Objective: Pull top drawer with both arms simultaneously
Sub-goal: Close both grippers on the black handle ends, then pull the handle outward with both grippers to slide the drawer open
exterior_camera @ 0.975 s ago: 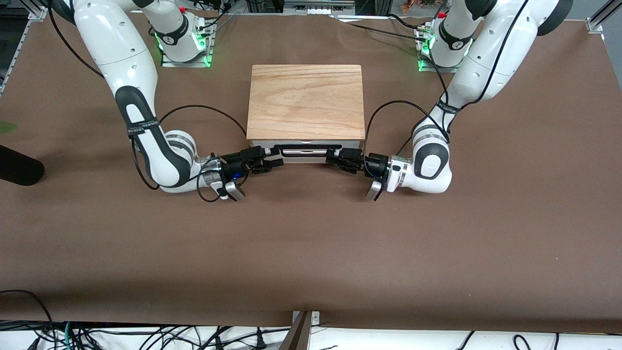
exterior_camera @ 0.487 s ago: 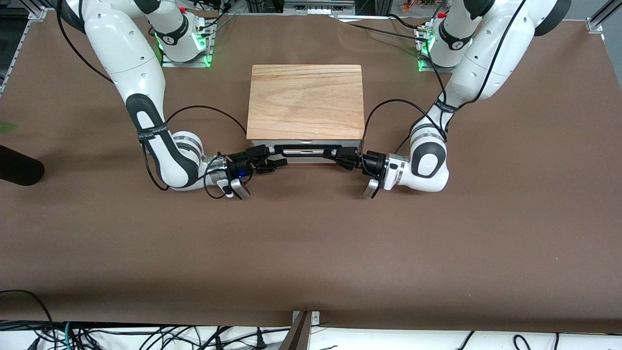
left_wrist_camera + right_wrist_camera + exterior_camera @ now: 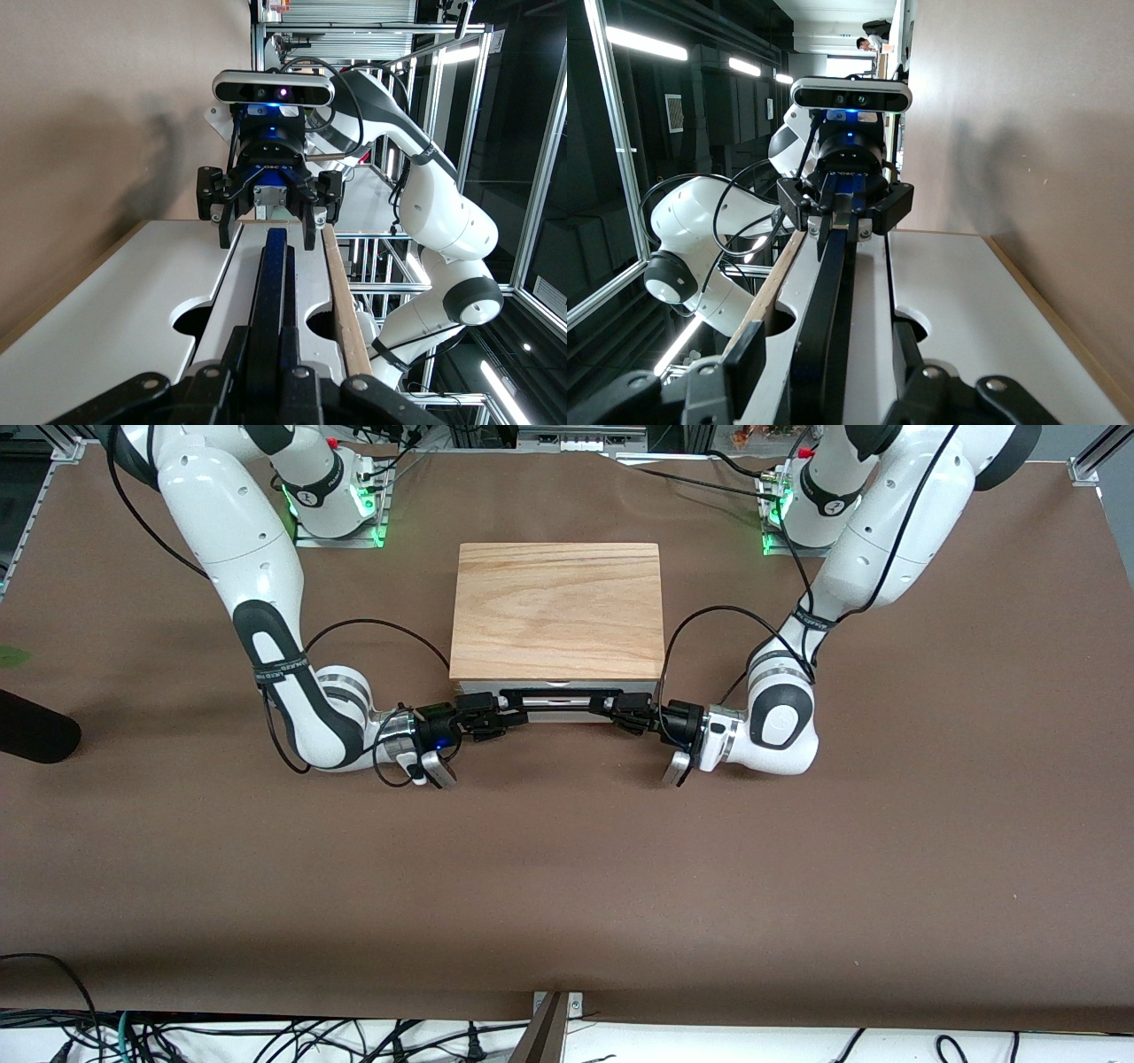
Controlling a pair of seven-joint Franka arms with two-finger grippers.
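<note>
At frame centre, left gripper [image 3: 613, 707] pinches the top drawer [image 3: 556, 703] handle [image 3: 558, 693]; right gripper [image 3: 501, 713] stands spread around the handle's opposite end

2 white jointed arms, left arm [image 3: 873, 540] and right arm [image 3: 235, 540], bear black joint bands, trailing black cables, black 2-finger hands; green lights glow at both bases.

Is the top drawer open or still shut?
Shut. The top drawer face sits flush under the lid, with no tray showing.
</note>
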